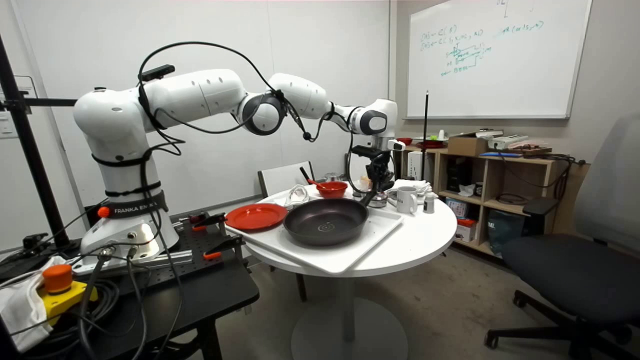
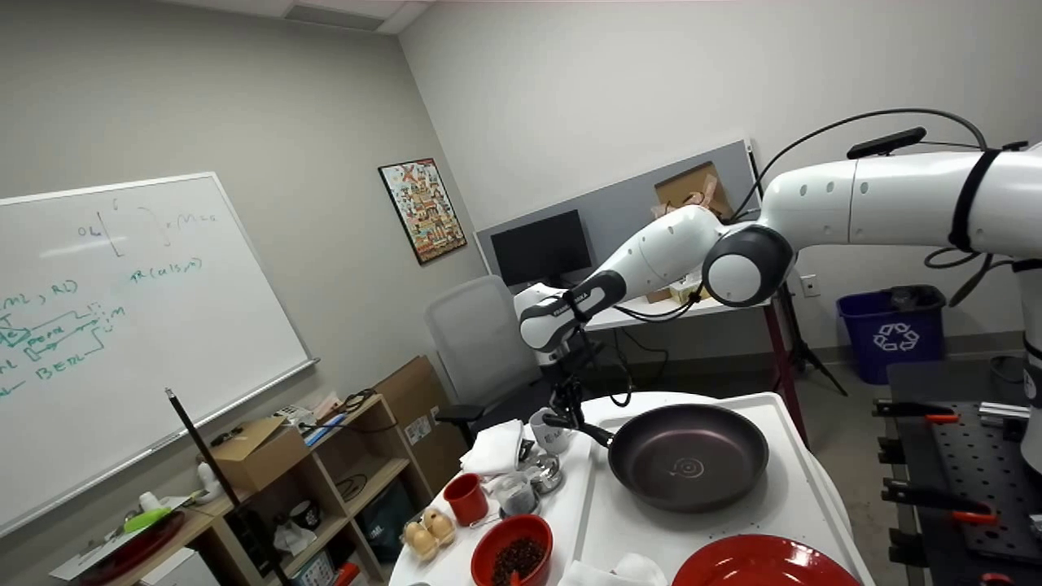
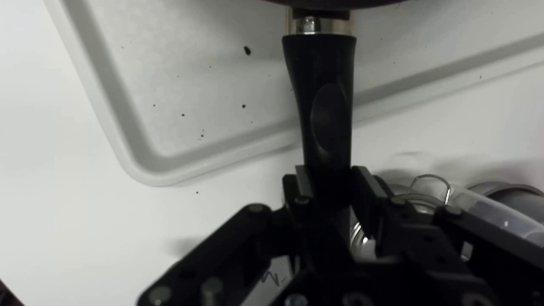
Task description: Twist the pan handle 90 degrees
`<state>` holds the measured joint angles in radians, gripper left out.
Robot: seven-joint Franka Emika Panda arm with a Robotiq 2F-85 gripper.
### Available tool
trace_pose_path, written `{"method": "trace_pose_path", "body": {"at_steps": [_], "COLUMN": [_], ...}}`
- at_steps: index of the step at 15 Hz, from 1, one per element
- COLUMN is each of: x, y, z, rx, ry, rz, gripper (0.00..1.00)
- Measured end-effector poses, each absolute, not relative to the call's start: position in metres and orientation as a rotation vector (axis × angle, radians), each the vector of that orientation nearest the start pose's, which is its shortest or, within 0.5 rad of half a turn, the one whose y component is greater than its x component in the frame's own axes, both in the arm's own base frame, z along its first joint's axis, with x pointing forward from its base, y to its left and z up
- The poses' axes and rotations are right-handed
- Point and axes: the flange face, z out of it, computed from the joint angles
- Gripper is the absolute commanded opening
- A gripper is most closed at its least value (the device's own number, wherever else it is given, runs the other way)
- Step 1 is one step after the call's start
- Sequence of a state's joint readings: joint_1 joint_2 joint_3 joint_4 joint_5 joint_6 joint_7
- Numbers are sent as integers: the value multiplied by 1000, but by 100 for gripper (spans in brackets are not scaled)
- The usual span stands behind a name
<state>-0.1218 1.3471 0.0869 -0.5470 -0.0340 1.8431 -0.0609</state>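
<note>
- Pincer: your gripper (image 3: 333,185) is drawn in narrow; its fingers (image 3: 367,185) stand on either side of the pan handle (image 3: 325,93) and grip it toward the free end.
- Pan handle: in the wrist view you see it run from a metal collar (image 3: 321,25) beside the pan (image 1: 325,222), across the edge of the white tray (image 1: 340,257) and out over the round table (image 1: 420,240).
- Pan: black, wide and shallow, open side up, lying over the tray in both exterior views.
- Tray: you will note small dark specks (image 3: 247,50) on its surface in the wrist view.
- Arm (image 1: 195,92): extended out over the table, with your gripper below its wrist.
- Red plate (image 1: 256,216): near the pan. You cannot tell whether the two touch.
- Mug (image 2: 551,431): upright on the table, near your gripper; contact between them cannot be determined.
- Remaining tableware: in an exterior view you find a red bowl (image 2: 480,561) with dark small pieces in it, a red cup (image 2: 466,498) just beside it, and brown eggs (image 2: 429,533) near the cup.
- White cloth (image 2: 494,448): bunched on the table, near the mug.
</note>
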Motion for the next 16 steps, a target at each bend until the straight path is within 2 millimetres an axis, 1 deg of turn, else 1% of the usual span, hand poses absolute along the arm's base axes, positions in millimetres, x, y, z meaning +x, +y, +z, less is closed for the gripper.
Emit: {"method": "trace_pose_path", "body": {"at_steps": [4, 10, 13, 16], "x": [796, 795, 793, 789], "y": [-94, -121, -142, -168], "z": [169, 164, 160, 151], "rx": [-3073, -3065, -3050, -3029], "ry": [233, 420, 535, 662], "rz": [40, 1, -38, -90], "gripper": [7, 7, 7, 7]}}
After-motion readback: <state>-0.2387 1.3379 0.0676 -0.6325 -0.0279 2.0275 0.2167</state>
